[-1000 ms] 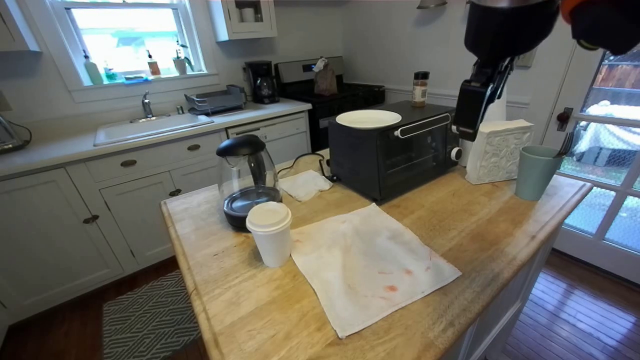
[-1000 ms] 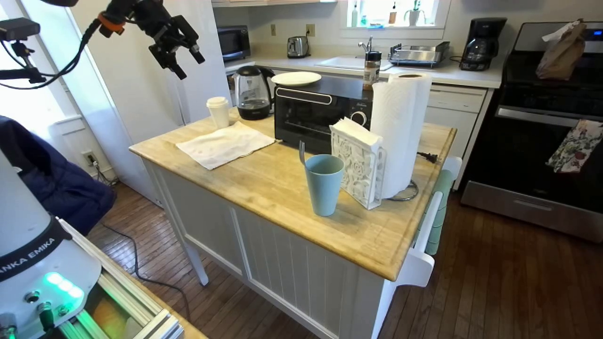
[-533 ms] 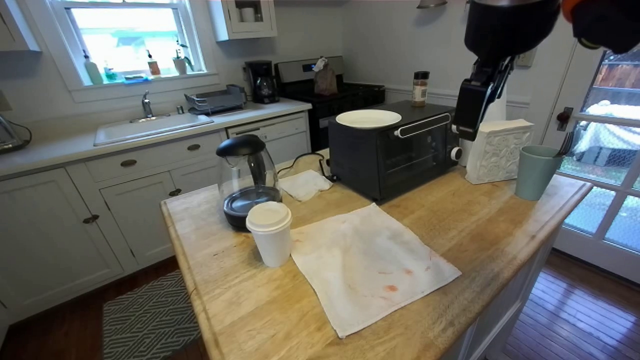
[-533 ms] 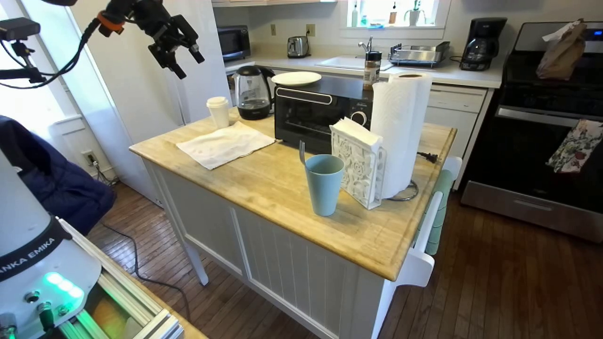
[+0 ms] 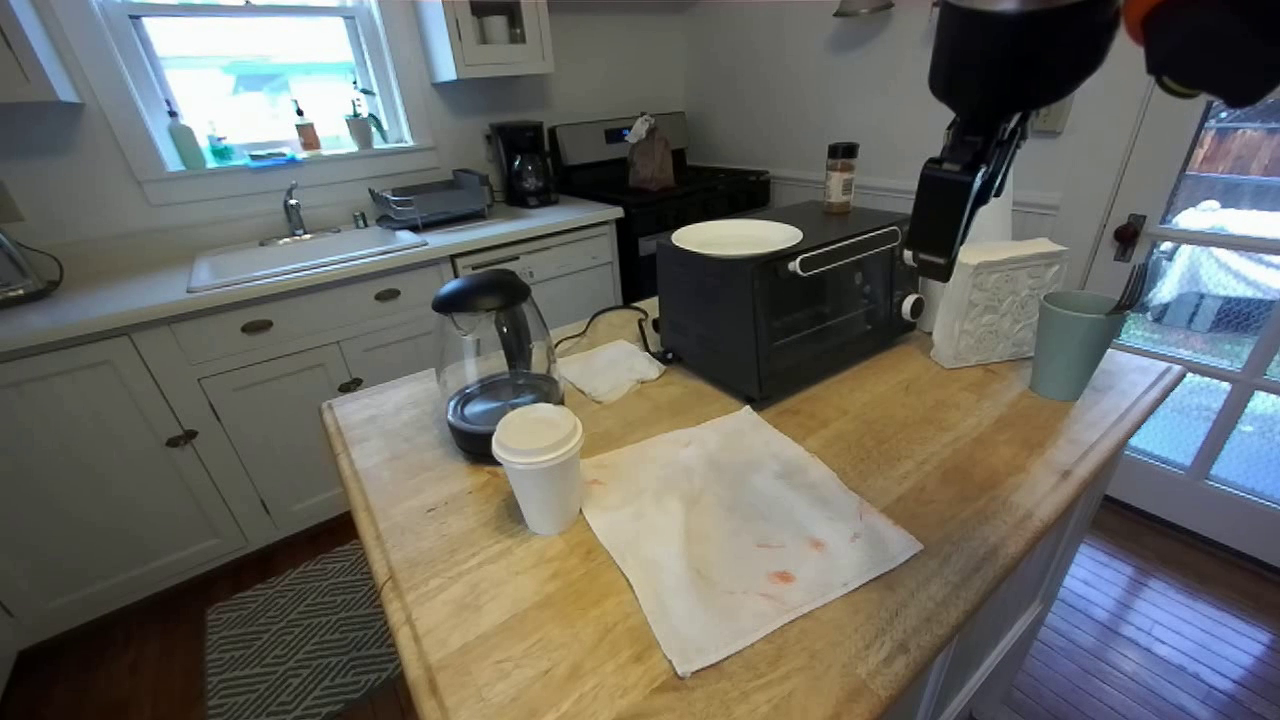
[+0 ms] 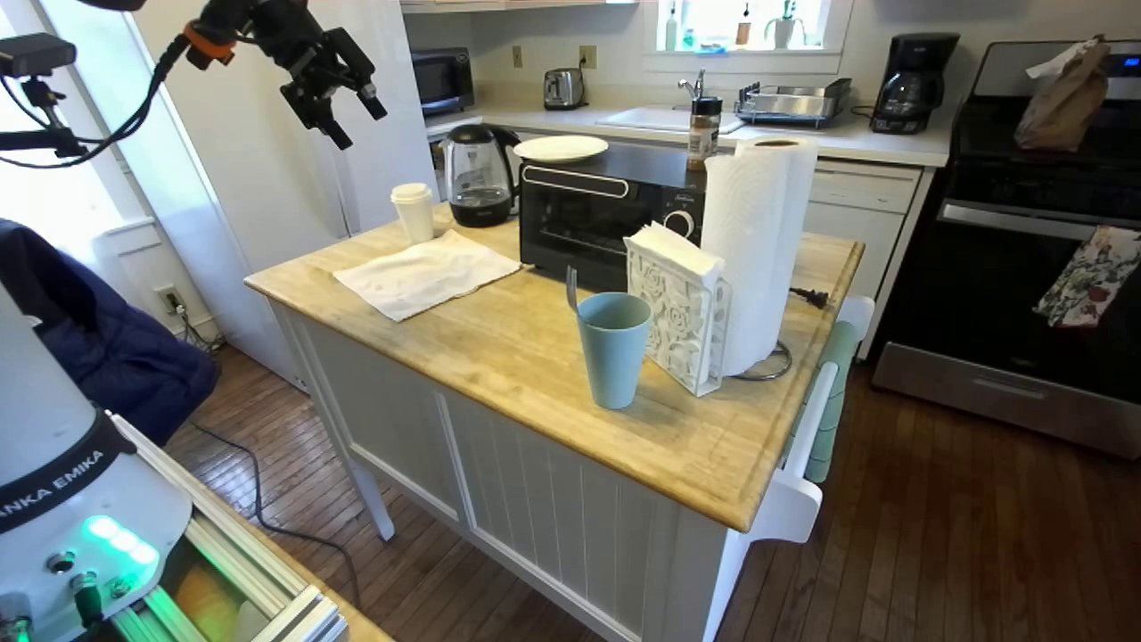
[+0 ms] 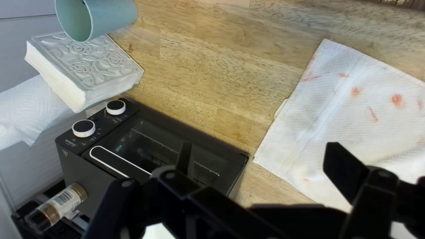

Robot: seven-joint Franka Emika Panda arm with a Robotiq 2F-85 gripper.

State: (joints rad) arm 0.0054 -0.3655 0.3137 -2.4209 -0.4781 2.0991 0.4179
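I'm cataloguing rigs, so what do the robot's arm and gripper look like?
The gripper is black and angular, with two fingers. Near it are an orange ring and a black cable. The robot's white base has a black band, lettering cropped to "ANKA EMIKA", and green lights.

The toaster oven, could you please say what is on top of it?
A white plate and a spice jar rest on the toaster oven; whatever is beneath them is hidden.
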